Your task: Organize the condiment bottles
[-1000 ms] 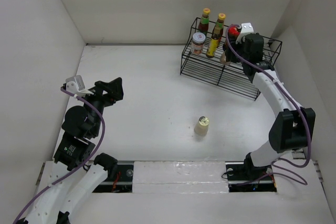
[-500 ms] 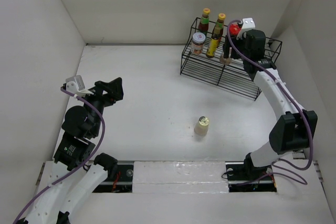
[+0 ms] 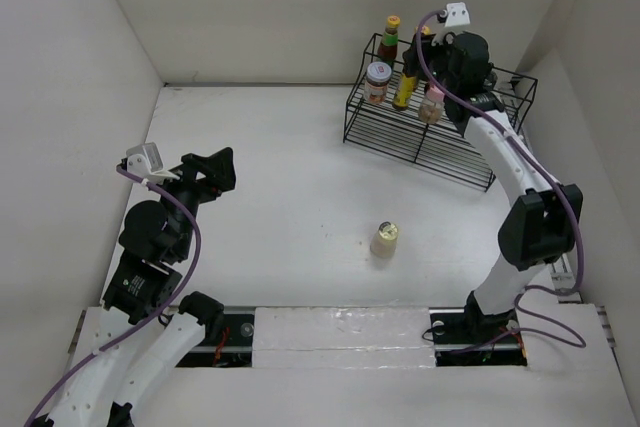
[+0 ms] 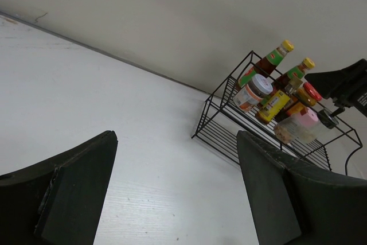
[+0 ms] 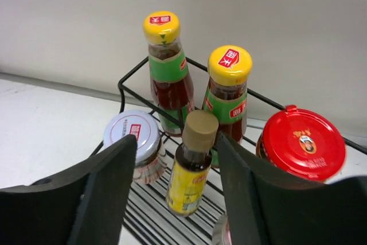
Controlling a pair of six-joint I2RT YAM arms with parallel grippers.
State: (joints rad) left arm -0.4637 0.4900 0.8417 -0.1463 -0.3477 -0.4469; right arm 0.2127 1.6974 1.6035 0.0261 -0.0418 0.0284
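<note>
Closest in, the left gripper hangs over the left side of the white table. Its jaws are spread apart with nothing between them, and it's well away from every bottle.

Out in the middle of the table there's one cream-capped shaker standing on its own, apart from both arms and not in the rack.

Everything else is in the black wire rack at the far right corner. The pink-capped shaker sits toward the front of the group. In the right wrist view, the small yellow-brown bottle stands upright in front of the two sauce bottles, with the white-lidded jar to its left and the red-lidded jar to its right. Behind them are the left yellow-capped sauce bottle and the right yellow-capped sauce bottle, side by side against the back of the rack.

The right gripper hovers over the rack. Its jaws are parted wider than the small bottle and aren't clamped on anything.
</note>
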